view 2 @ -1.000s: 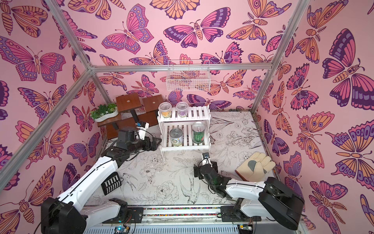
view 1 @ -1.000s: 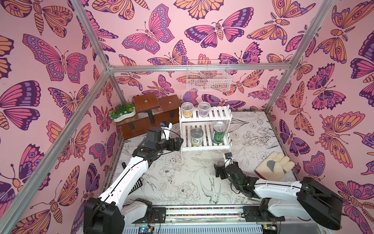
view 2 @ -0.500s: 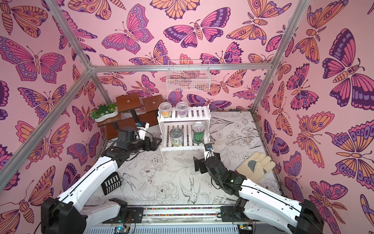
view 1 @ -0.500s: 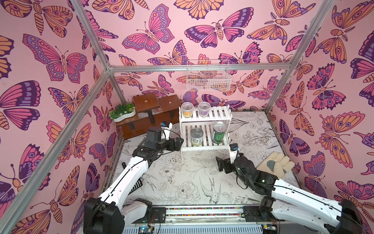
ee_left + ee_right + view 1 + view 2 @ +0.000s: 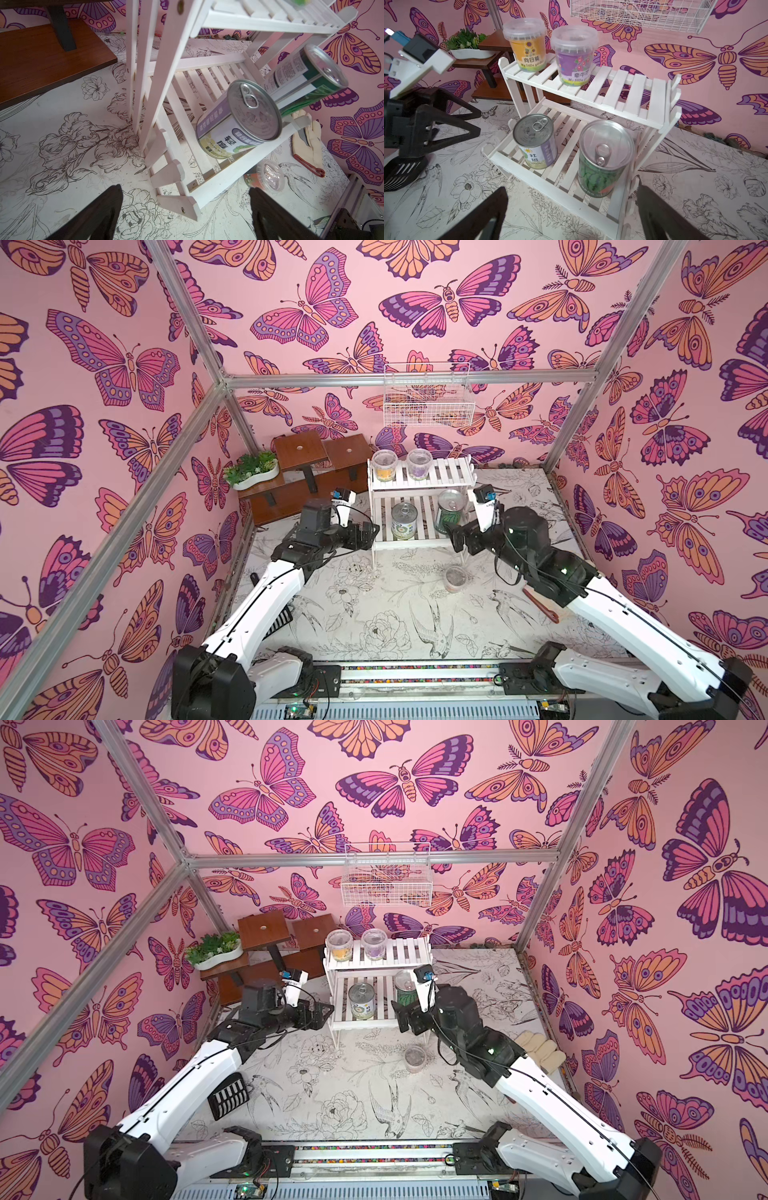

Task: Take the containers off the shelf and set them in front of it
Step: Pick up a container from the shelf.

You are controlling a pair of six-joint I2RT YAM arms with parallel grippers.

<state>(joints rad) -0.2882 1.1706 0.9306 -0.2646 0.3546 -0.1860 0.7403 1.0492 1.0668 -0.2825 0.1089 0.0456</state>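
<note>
Standing on the upper tier: 2 clear lidded cups, upright, at the left end of the shelf (image 5: 451,475), just above frame centre in both top views. The yellow cup (image 5: 383,466) is on the left, with the purple cup (image 5: 419,464) just beside it on the right.
Cup contents: the right wrist view shows a yellow sunflower label and a purple flower label, each reading "My little garden". What lies behind the labels cannot be told.
Lower tier: 2 upright pull-tab cans, set apart. The white-green can (image 5: 404,521) is on the left, and the taller watermelon can (image 5: 448,510) is on the right, by the front right post.
Can contents: both lids are sealed with tabs flat, so the insides are hidden.
Floor in front: the red-orange cup (image 5: 455,578) stands upright with its lid on, on the flower-printed mat below and right of frame centre, near the shelf's front right leg. The left wrist view shows red-orange through its wall.
Left arm's end: the left gripper (image 5: 371,536) is released and empty, fingers spread wide. It sits left of the lower tier, aimed at it and not touching.
Right arm's end: the right gripper (image 5: 455,538) is spread wide and empty. It sits at the shelf's front right corner, facing the watermelon can, with no contact visible.
Around: a planter (image 5: 253,472) stands on a brown stand (image 5: 299,450) to the upper left of the shelf, a wire basket (image 5: 428,402) hangs above, and a glove (image 5: 536,1048) lies at the right.
</note>
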